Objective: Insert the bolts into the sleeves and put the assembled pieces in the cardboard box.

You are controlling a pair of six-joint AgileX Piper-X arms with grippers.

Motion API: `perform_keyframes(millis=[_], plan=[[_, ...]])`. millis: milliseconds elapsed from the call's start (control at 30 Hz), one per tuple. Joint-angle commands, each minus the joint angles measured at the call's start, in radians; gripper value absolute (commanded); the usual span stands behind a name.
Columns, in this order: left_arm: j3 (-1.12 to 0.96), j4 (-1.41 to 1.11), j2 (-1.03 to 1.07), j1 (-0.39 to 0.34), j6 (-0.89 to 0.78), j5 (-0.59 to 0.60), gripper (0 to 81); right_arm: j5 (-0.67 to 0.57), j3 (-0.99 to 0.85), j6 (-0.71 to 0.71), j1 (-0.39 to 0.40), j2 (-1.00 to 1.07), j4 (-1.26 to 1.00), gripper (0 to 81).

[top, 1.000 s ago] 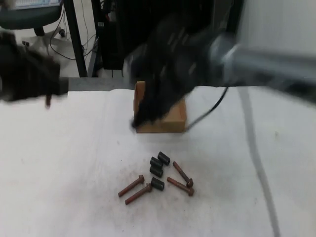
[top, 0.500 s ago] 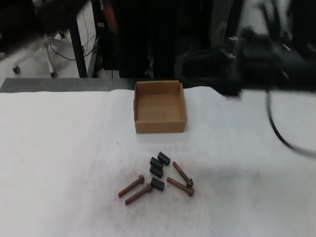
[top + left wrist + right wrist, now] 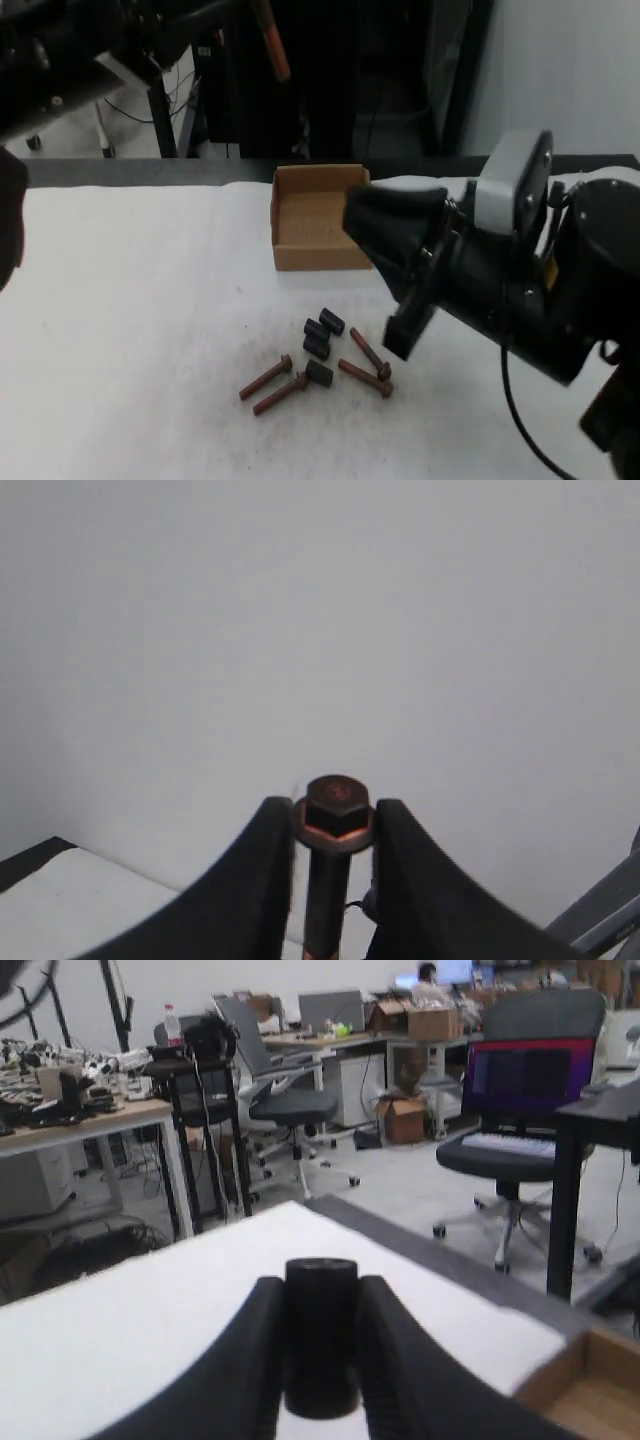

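Observation:
My left gripper (image 3: 335,812) is shut on a rusty bolt (image 3: 327,900), pinching it just under its hex head. In the high view that bolt (image 3: 272,42) is held high at the back left, above the bench. My right gripper (image 3: 320,1295) is shut on a black sleeve (image 3: 320,1340) that stands upright between the fingers. The right arm (image 3: 480,270) hangs over the right side of the cloth, its front end near the cardboard box (image 3: 322,258). Several loose bolts (image 3: 266,377) and several black sleeves (image 3: 318,346) lie in a cluster in front of the box.
A white cloth (image 3: 130,330) covers the bench. The box stands open near the back edge with nothing seen inside. Dark stands and a chair base (image 3: 100,120) are behind the bench. Bare cloth lies left of the cluster.
The right arm swung from over the box out to the back right, then came forward over the right side of the cloth. The left arm rose at the back left with the bolt.

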Motion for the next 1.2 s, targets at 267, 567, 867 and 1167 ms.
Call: perform_keyframes(millis=[267,567,867,1167], plan=[[-0.002,-0.041,-0.004,-0.033,0.129,-0.052,0.3,-0.092,-0.007,0.140,0.090,0.130,-0.454,0.8],[0.002,-0.037,-0.004,-0.033,0.152,0.105,0.3,-0.125,-0.028,0.263,0.090,0.130,-0.444,0.8],[0.004,-0.032,-0.004,-0.033,0.152,0.135,0.3,-0.194,-0.120,0.253,0.090,0.130,-0.235,0.8],[0.004,-0.032,-0.004,-0.032,0.152,0.144,0.3,-0.238,-0.133,0.255,0.063,0.130,-0.236,0.8]])
